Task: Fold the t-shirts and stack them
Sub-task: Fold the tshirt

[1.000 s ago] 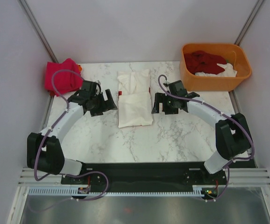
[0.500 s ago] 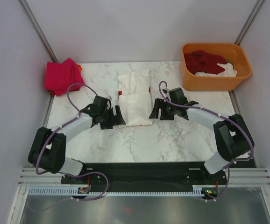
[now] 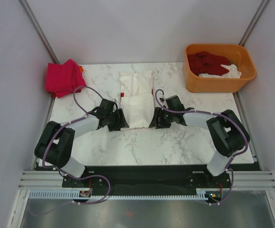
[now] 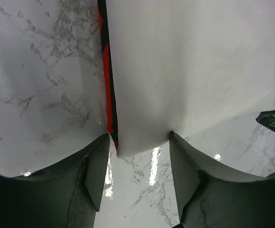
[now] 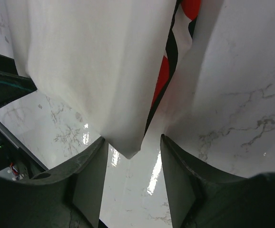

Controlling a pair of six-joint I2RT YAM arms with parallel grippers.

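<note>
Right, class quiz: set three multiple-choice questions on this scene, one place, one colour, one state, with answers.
1. Where does the pink-red t-shirt lie? A the table's far left corner; B its near right corner; C over an arm.
2. What colour is the tub? A blue; B orange; C green.
3. How do the left gripper and right gripper stand? A shut; B lifting cloth high; C open, each straddling a near corner of the white t-shirt.
Answers: 1 A, folded at that corner; 2 B, its walls are orange; 3 C, wrist views show a corner between parted jaws.
</note>
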